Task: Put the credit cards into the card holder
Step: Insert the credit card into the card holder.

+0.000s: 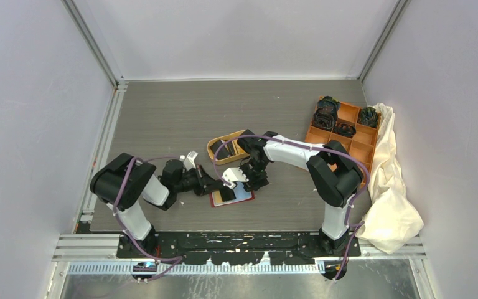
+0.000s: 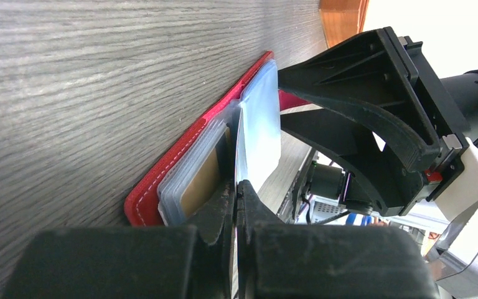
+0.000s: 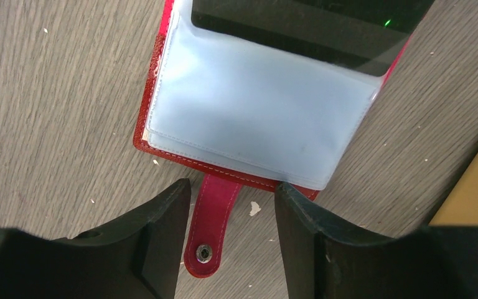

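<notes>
Card holder (image 1: 239, 196) lies open and flat on the table (image 1: 162, 118), near the front edge and between the two arms. Red cover down, pale blue-grey lining up.

Left gripper (image 2: 236, 187) comes in low from the left. It is clenched on one thin pale sleeve (image 2: 258, 124) of the holder, pinching the leaf's edge so it stands up off the stack beneath. Under the raised leaf more clear sleeves lie flat. One of them holds a yellowish card (image 2: 200, 182).

Right gripper (image 3: 233, 193) hangs over the holder's right end, released, with its fingers (image 3: 162, 237) spread wide. The red clasp tab (image 3: 210, 224), with its metal snap, lies flat on the table in the gap between those fingers. It seems to touch neither of them. The holder body lies just past the fingertips, its stitched red edge about level with the tips.

In the right wrist view a dark glossy shape sits at the holder's far edge; cannot tell what it is.

In the top view both grippers meet at the holder, the left one at its left end and the right one at its right end.

Orange oval tray (image 1: 210, 148) sits just behind the holder, contents too small to tell. Orange compartment box (image 1: 350, 113) with black coiled bands (image 1: 328, 111) is well apart at the far right, beside a cream cloth (image 1: 392, 187).
</notes>
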Controlling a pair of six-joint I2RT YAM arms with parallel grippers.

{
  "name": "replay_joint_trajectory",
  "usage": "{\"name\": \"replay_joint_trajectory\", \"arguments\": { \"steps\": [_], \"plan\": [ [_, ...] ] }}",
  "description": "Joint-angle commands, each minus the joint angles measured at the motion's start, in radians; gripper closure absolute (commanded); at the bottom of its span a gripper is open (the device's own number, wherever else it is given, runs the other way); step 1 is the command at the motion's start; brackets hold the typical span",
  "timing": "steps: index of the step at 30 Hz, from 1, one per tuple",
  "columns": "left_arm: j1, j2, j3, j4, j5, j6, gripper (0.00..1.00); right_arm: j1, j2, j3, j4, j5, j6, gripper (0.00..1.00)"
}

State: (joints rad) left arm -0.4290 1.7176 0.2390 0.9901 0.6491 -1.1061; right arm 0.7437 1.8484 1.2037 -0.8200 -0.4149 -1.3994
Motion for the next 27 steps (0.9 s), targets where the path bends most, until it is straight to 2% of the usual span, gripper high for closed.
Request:
{"name": "replay_joint_trajectory", "arguments": {
  "steps": [1,5,10,27],
  "plan": [
    [-0.014,0.063,-0.004,0.147,-0.003,-0.033,1.00,0.024,0.034,0.005,-0.039,-0.045,0.009,0.43],
    [-0.018,0.114,-0.014,0.218,-0.007,-0.059,1.00,0.024,0.034,0.005,-0.040,-0.046,0.010,0.43],
    [-0.019,0.131,-0.021,0.228,-0.020,-0.074,1.00,0.024,0.034,0.006,-0.041,-0.044,0.010,0.44],
    [-0.033,0.068,-0.015,0.082,-0.008,-0.084,1.00,0.026,0.034,0.006,-0.041,-0.044,0.012,0.44]
  ]
}}
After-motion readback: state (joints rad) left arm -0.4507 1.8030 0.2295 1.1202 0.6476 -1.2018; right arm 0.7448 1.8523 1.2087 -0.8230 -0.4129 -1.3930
